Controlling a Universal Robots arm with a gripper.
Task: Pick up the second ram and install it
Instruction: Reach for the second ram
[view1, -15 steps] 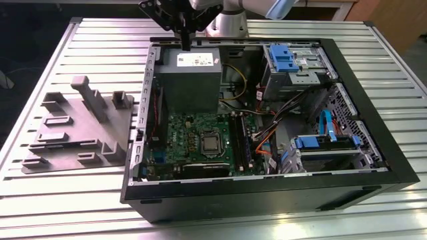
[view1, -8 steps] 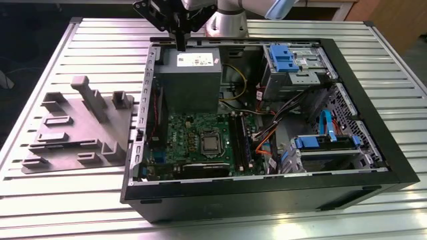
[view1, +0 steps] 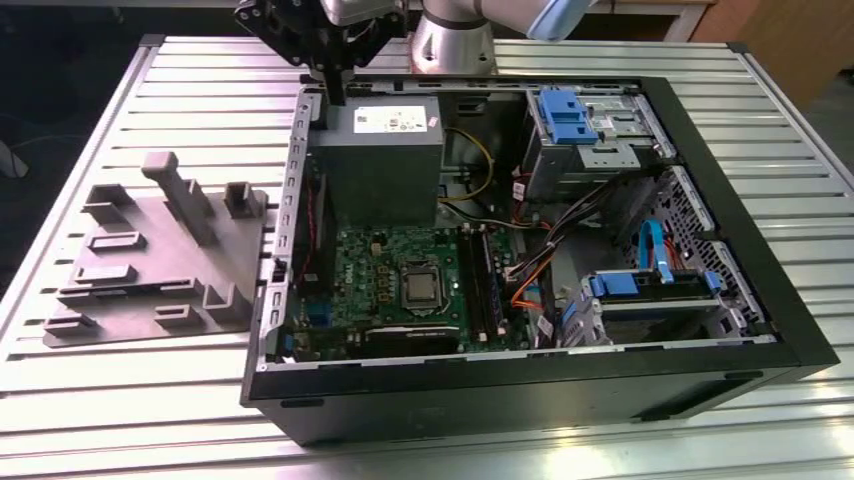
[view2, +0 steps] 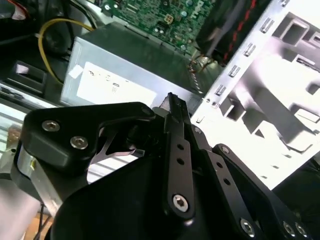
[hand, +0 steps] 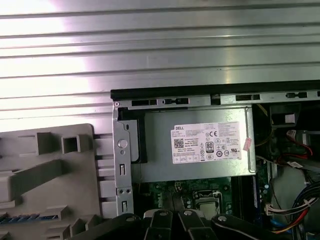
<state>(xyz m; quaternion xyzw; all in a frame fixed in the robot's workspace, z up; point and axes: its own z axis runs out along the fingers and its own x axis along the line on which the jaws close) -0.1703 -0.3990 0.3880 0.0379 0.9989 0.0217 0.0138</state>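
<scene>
**Obstructions.** The arm (view1: 454, 35) is cut off at the top of the exterior view. The end effector (view1: 328, 92) shows there as a bulky black gripper at upper left, over the far-left corner of the open case (view1: 507, 400). In the second wrist view the end effector (view2: 172, 102) tapers to a single tip. It is pressed together, above the PSU (view2: 125, 65).

**Second ram (hand: 20, 218).** In the first wrist view it sits in a slot of the grey tray (hand: 50, 165). Only its blue upper edge shows, and one end is cut off by the frame edge. Its long axis runs parallel to the slats of the desk (hand: 160, 45). It lies apart from the end effector, with the case wall between.

**Surroundings.** In the exterior view the tray (view1: 147, 270) lies at left on the desk, just beside the case. The dark slots (view1: 489, 285) beside the CPU socket (view1: 419, 285) are too dim to tell their contents.

**Markings.** The PSU carries a white printed label (hand: 210, 143) with a code square and a small pink sticker at one corner.
</scene>
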